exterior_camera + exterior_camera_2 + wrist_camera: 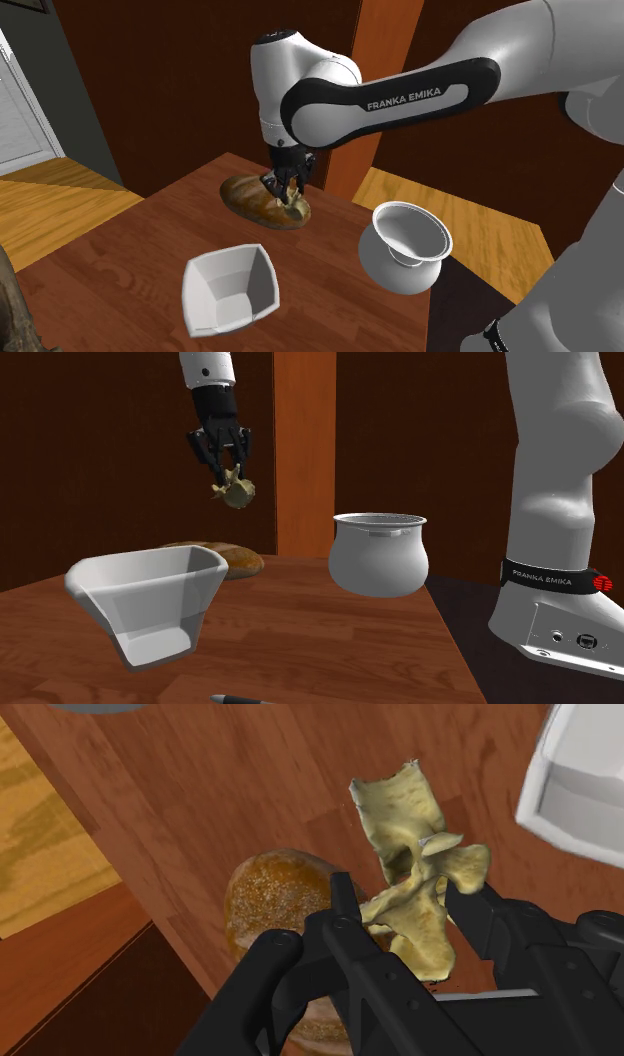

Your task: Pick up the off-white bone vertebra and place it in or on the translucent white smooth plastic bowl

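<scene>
**Gripper clamps vertebra above the loaf**

Black fingers (345, 904) close on the vertebra (410, 854) from both sides, so the gripper (400, 899) has the yellowish bone firmly in its grasp. Most of the bone sticks out past the fingertips. Below it lies a brown bread loaf (270, 894) on the wooden table (120, 260). In the second exterior view the bone hangs in the air, well above the loaf and higher than the rim of the pot (380, 562). The white bowl (265, 280), squarish with sloping walls, stands upright on the table, apart from the loaf. In the shoulder view the round pale pot sits to the bowl's right, at the table's edge.
</scene>
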Motion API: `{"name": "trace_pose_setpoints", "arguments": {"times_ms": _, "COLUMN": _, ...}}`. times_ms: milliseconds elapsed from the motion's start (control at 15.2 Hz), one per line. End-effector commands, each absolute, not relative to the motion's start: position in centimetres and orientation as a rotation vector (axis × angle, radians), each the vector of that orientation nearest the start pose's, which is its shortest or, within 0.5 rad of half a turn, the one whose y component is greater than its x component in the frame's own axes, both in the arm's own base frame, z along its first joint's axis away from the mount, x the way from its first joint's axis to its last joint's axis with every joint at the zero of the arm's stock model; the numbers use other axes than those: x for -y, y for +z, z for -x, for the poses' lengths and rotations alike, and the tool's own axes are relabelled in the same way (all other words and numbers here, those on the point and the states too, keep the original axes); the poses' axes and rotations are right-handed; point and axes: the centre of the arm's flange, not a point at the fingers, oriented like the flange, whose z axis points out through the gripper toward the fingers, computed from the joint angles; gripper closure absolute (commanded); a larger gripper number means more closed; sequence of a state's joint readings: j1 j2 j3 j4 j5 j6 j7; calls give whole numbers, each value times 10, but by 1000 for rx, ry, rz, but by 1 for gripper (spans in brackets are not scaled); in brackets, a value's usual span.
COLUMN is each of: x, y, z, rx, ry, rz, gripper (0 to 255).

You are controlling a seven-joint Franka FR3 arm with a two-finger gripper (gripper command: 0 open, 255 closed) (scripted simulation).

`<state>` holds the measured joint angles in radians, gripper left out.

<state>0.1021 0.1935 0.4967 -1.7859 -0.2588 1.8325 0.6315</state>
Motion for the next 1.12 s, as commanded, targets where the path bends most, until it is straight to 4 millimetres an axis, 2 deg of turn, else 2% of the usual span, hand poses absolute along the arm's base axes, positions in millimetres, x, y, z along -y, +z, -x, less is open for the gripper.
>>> {"name": "trace_pose_setpoints", "arguments": {"times_ms": 0, "x": -330, "y": 445, "z": -503, "rx": 78, "ry": 15, "rz": 3335, "gripper": 255}}
{"name": "trace_pose_setpoints", "arguments": {"times_ms": 858, "x": -490, "y": 450, "z": -438, "rx": 78, "ry": 15, "rz": 3335, "gripper": 255}}
{"name": "trace_pose_setpoints", "arguments": {"times_ms": 1056, "x": -490, "y": 434, "z": -438, "rx": 78, "ry": 15, "rz": 3335, "gripper": 255}}
